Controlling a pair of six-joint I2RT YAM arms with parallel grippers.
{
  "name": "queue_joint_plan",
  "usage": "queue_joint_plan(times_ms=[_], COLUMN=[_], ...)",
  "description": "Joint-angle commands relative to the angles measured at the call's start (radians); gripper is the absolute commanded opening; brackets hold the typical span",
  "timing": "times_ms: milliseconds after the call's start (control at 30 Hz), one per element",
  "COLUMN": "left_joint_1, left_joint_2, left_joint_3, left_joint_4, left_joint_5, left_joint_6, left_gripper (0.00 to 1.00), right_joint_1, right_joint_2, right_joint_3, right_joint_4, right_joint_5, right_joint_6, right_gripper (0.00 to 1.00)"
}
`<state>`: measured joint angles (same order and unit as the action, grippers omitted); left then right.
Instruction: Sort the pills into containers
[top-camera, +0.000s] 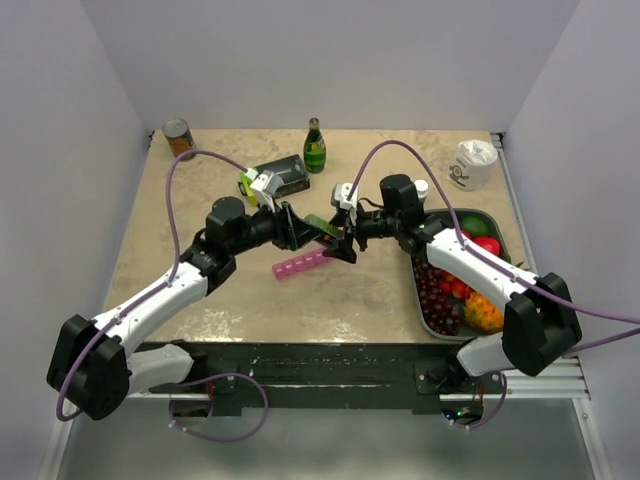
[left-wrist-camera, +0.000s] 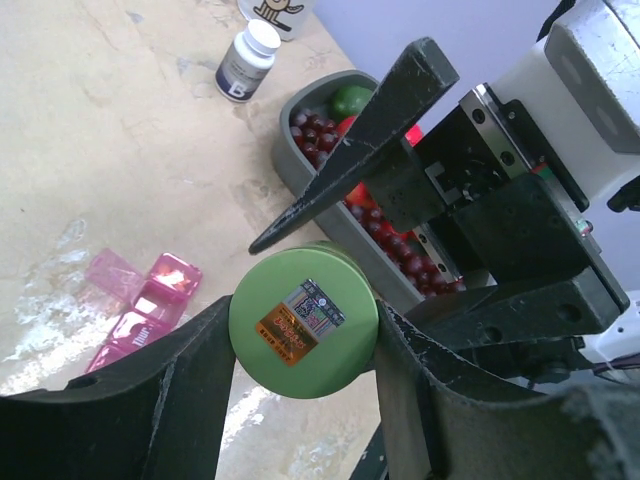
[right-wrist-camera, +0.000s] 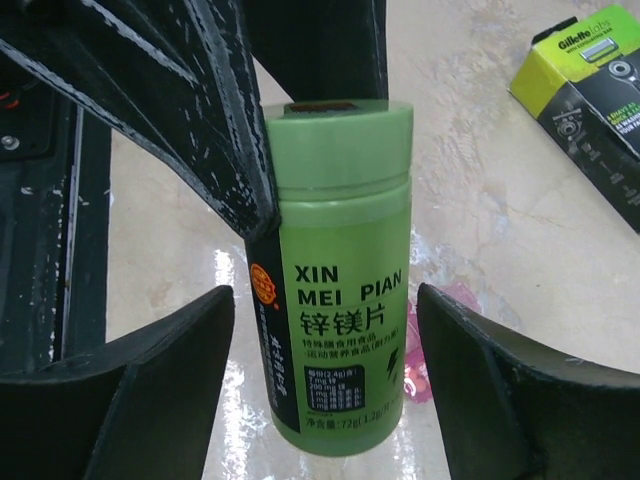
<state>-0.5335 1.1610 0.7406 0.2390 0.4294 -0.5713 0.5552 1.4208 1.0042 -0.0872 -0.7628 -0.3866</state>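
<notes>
A green pill bottle (right-wrist-camera: 338, 290) labelled XIN MEI PIAN hangs above the table between the two arms. My left gripper (left-wrist-camera: 305, 322) is shut on its round end that bears an orange sticker (left-wrist-camera: 303, 320). My right gripper (right-wrist-camera: 325, 385) stands open around the bottle's body, with a gap on each side of it. In the top view the left gripper (top-camera: 308, 228) and right gripper (top-camera: 346, 246) meet at the bottle (top-camera: 322, 227). The pink containers (top-camera: 300, 265) lie on the table just below; the strip of containers (left-wrist-camera: 150, 305) has lids open. No loose pills show.
A grey fruit tray (top-camera: 424, 300) of grapes and fruit sits on the right, and the tray's wall (left-wrist-camera: 300, 185) shows close by. A white pill bottle (left-wrist-camera: 248, 60), a black-and-green box (top-camera: 285, 178), a green glass bottle (top-camera: 315, 147), a can (top-camera: 178, 137) and a white cup (top-camera: 472, 163) stand at the back.
</notes>
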Motion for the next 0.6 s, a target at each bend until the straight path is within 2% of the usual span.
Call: queue_joint_plan(times_ms=[0, 133, 267, 300, 333, 433, 567], left_joint_1=[0.000, 0.000, 0.001, 0.007, 0.013, 0.059, 0.144], left_joint_2=[0.005, 0.000, -0.017, -0.027, -0.037, -0.096, -0.208], left_joint_3=[-0.006, -0.018, -0.027, -0.027, -0.027, -0.027, -0.044], left_joint_4=[0.131, 0.155, 0.169, 0.169, 0.164, 0.119, 0.063], left_joint_5=[0.054, 0.055, 0.074, 0.081, 0.089, 0.120, 0.175], left_joint_6=[-0.056, -0.067, -0.059, -0.052, -0.029, 0.048, 0.203], left_gripper=[0.00, 0.00, 0.00, 0.08, 0.31, 0.62, 0.69], right_joint_1=[0.006, 0.005, 0.005, 0.006, 0.005, 0.005, 0.006], right_joint_2=[0.007, 0.006, 0.006, 0.001, -0.002, -0.014, -0.008], right_joint_3=[0.002, -0.001, 0.001, 0.001, 0.001, 0.002, 0.013], right_joint_4=[0.043, 0.020, -0.032, -0.040, -0.049, -0.092, -0.178], right_joint_5=[-0.087, -0.131, -0.179, -0.200, -0.213, -0.239, -0.257], right_joint_6=[0.005, -0.023, -0.069, -0.078, -0.087, -0.127, -0.220], right_gripper=[0.72, 0.28, 0.00, 0.00, 0.00, 0.00, 0.00])
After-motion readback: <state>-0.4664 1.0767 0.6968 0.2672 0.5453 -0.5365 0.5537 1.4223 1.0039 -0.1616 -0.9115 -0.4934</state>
